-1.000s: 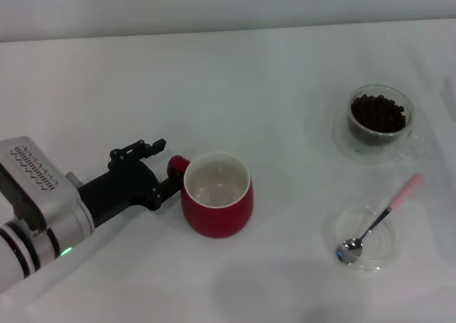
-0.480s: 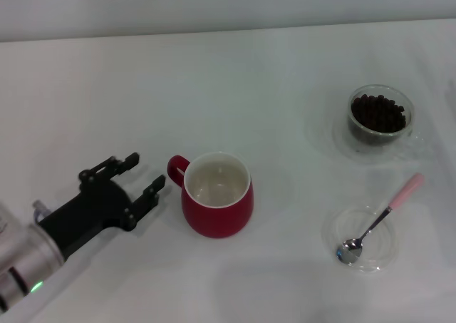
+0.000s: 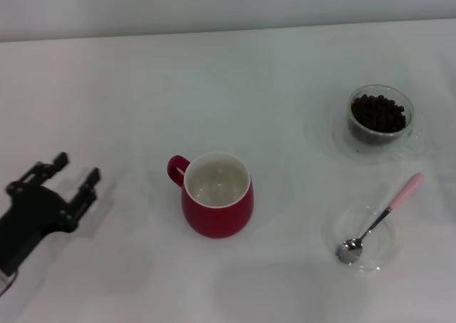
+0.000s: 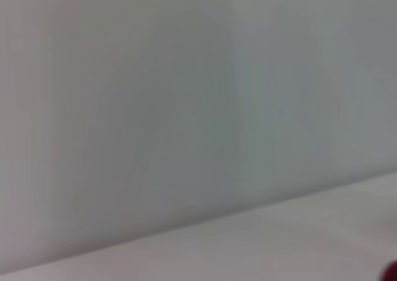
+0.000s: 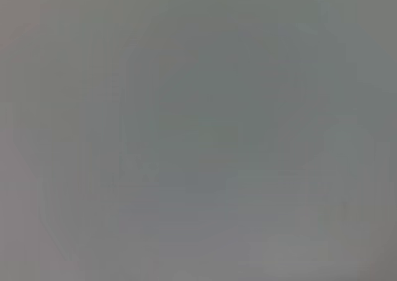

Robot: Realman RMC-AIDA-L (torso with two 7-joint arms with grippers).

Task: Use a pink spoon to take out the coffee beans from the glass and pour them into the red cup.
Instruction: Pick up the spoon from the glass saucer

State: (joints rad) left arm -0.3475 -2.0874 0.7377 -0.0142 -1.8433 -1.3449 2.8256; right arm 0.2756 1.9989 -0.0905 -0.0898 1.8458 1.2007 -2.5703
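Observation:
The red cup (image 3: 216, 194) stands near the table's middle with its white inside showing and its loop handle turned toward the left. At the far right, the glass (image 3: 378, 116) holds a heap of dark coffee beans (image 3: 377, 113). The pink spoon (image 3: 381, 218) lies nearer the front right, its metal bowl resting in a flat clear dish (image 3: 360, 238) and its pink handle pointing away. My left gripper (image 3: 75, 177) is open at the left edge, well apart from the cup. The right gripper is out of view.
A clear saucer (image 3: 415, 146) sits under the glass. A small red patch (image 4: 391, 272), perhaps the red cup, shows at the corner of the left wrist view. The right wrist view shows only plain grey.
My left gripper was at the cup's handle a second ago; it has let go and drawn back to the left edge. The cup, glass and spoon have not moved.

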